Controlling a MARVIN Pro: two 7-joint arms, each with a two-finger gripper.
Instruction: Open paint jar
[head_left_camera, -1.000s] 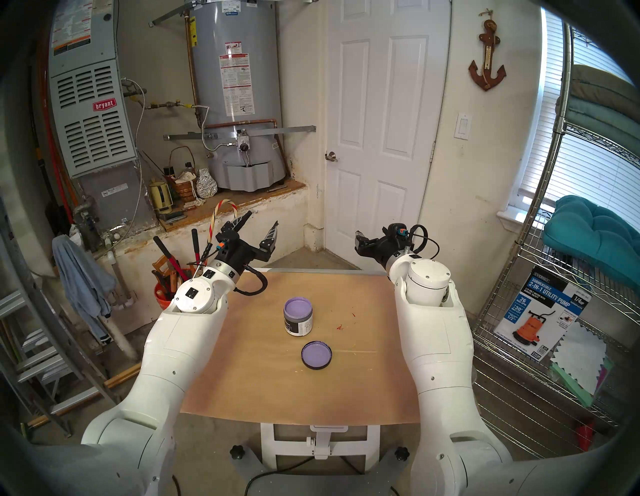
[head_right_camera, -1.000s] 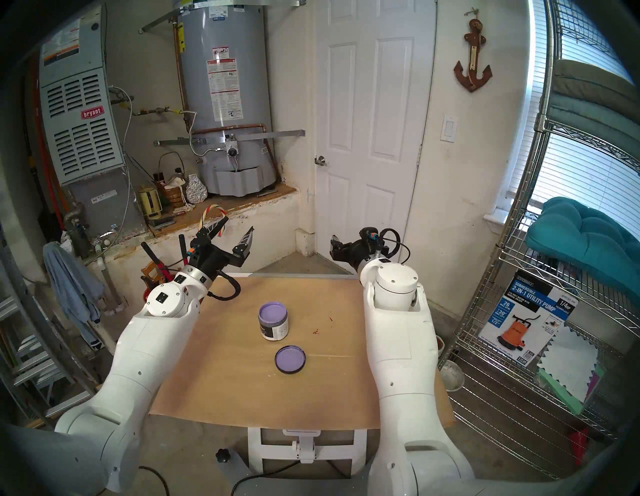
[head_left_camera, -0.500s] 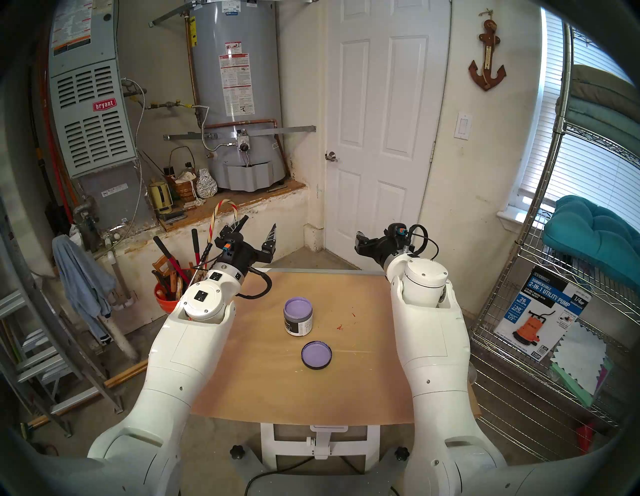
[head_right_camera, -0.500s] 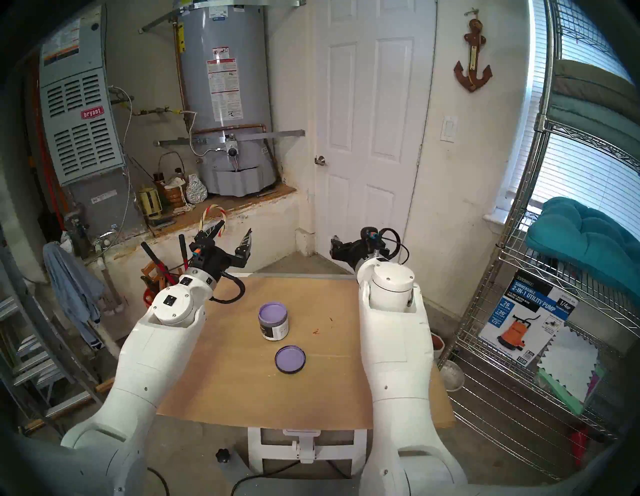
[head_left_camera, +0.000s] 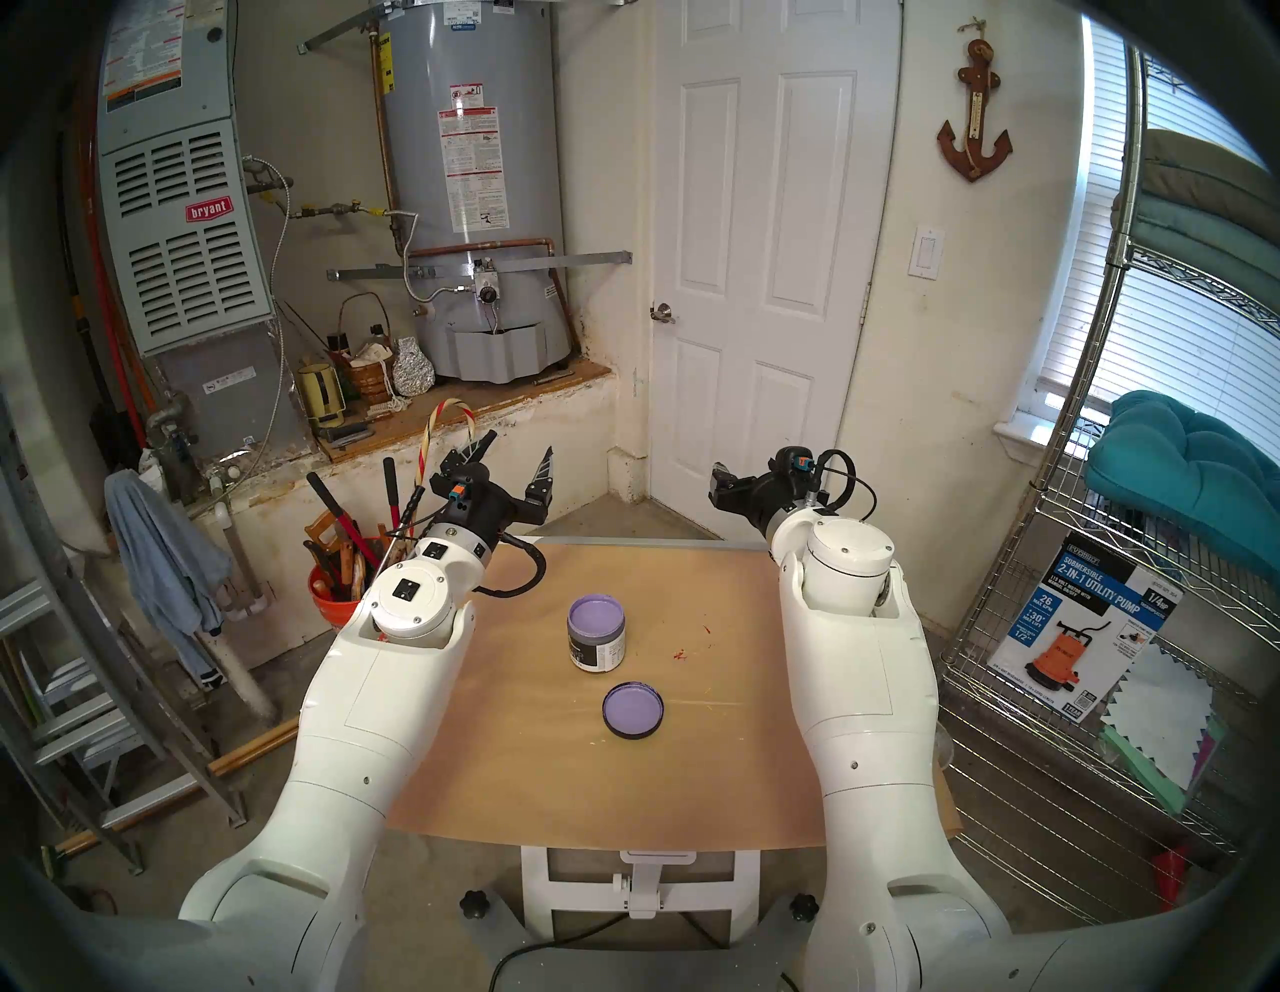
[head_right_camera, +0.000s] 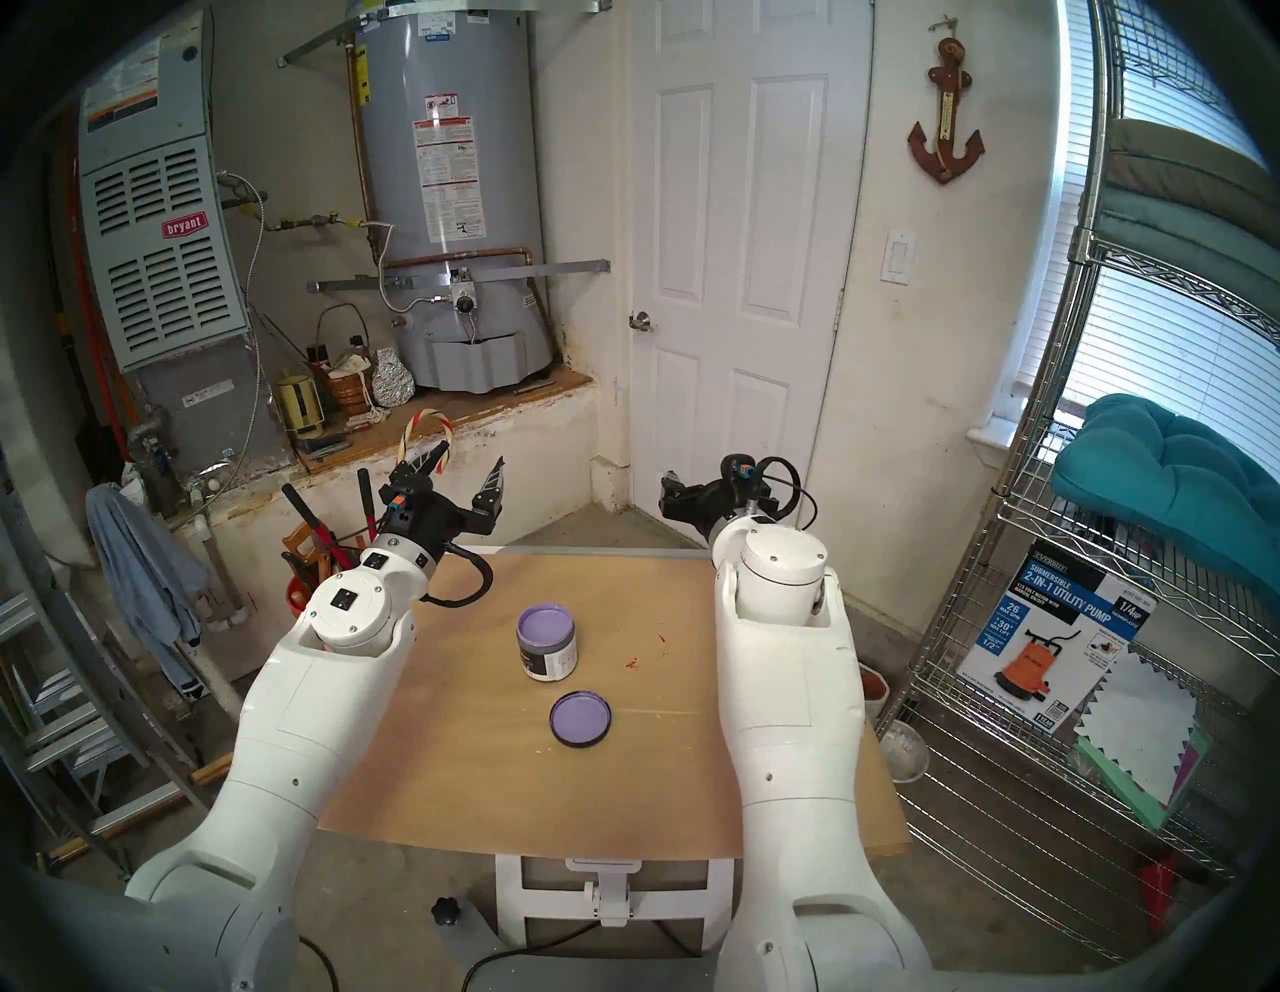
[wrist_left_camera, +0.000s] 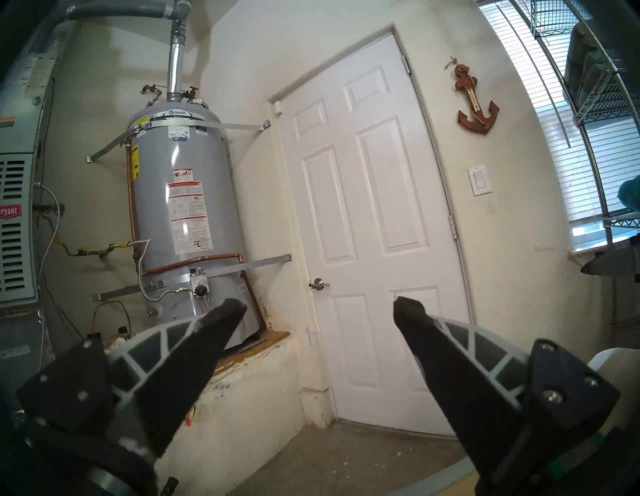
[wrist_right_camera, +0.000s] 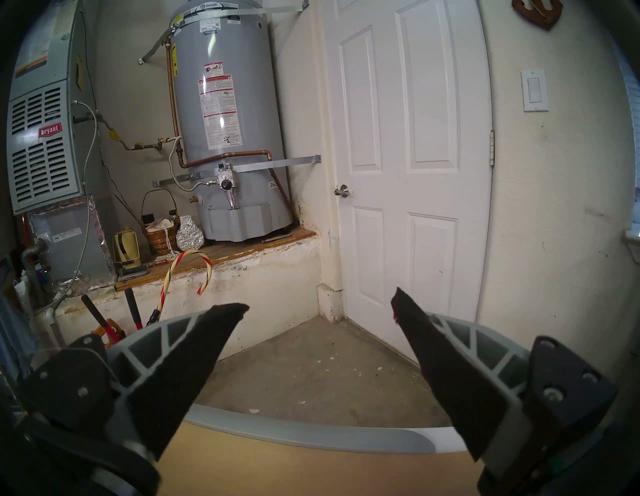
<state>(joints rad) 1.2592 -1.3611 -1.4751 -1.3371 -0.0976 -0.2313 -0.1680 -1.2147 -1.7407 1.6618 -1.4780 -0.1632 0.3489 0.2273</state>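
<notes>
The left end effector (head_left_camera: 516, 450), black with grey-ribbed fingers, stands wide and holds nothing; it is raised past the far left corner of the table and tilts slightly upward toward the white panelled door. The right end effector (wrist_right_camera: 320, 306) is likewise spread wide and empty, pointing level over the far right edge of the table toward the white panelled door (wrist_right_camera: 412, 166) (in the head views only one of its fingers shows behind the wrist).

Behind both, on the tan paper-covered table (head_left_camera: 727, 776), the small squat paint jar (head_left_camera: 597, 634) with a dark-and-white printed label stands upright near the middle, between the two white forearms and apart from each. Its mouth is uncovered, showing lavender paint. The black round lid (head_left_camera: 633, 711), lavender on its upward face, lies flat just in front of the jar, toward the robot, close to it but not touching.
</notes>
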